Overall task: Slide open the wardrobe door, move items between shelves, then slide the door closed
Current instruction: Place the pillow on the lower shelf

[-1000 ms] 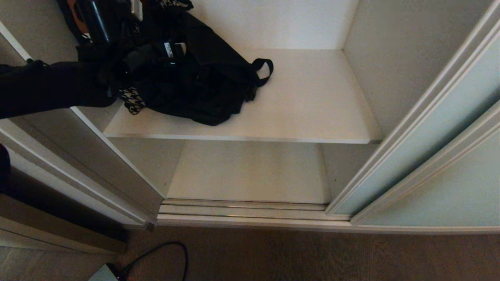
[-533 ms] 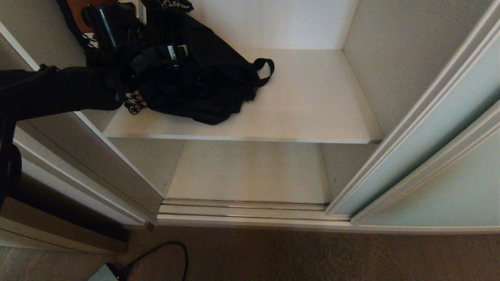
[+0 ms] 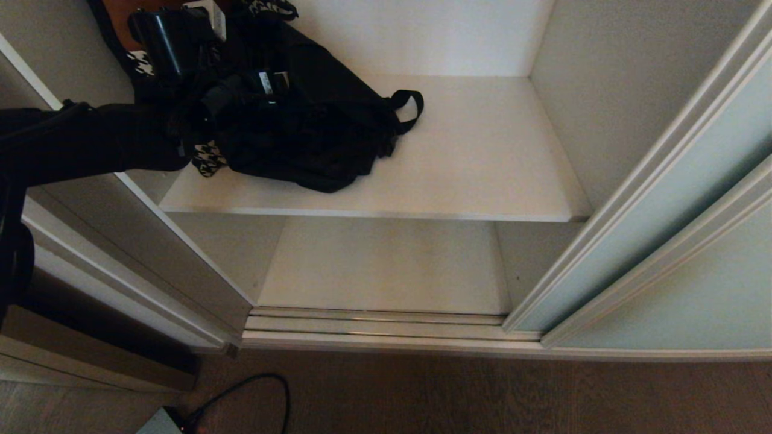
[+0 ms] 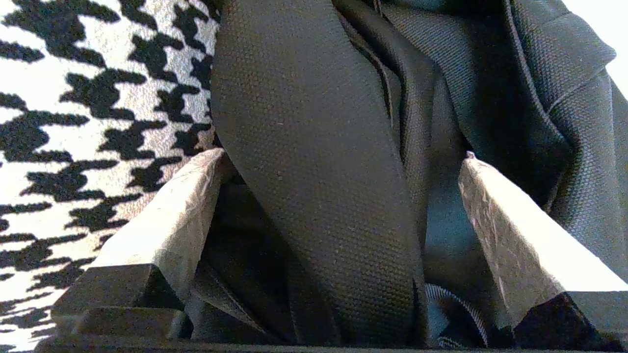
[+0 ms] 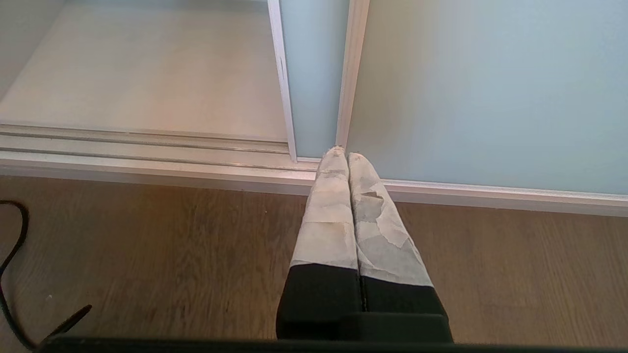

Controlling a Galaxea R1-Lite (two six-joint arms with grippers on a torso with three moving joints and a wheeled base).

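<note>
A black bag point(image 3: 301, 132) with straps lies at the left of the upper shelf point(image 3: 482, 150). My left arm point(image 3: 90, 141) reaches in from the left, its gripper buried in the bag. In the wrist view the left gripper point(image 4: 341, 157) is open wide, with a thick fold of the black bag point(image 4: 314, 171) running between its taped fingers point(image 4: 167, 215). The lower shelf point(image 3: 386, 265) is bare. The sliding wardrobe door point(image 3: 663, 199) stands pushed to the right. My right gripper point(image 5: 342, 153) hangs shut just above the floor, by the door's bottom frame point(image 5: 490, 196).
Black-and-white houndstooth fabric point(image 4: 73, 122) lies against the bag at the shelf's left end. The metal floor track point(image 3: 374, 325) runs under the opening. A black cable point(image 3: 253, 386) loops on the wooden floor. The wardrobe's left side wall point(image 3: 151, 253) is close to my left arm.
My left arm has edged slightly further into the bag. My left gripper has shifted, baring more of an orange-brown patch and some houndstooth. The jaws stayed wide.
</note>
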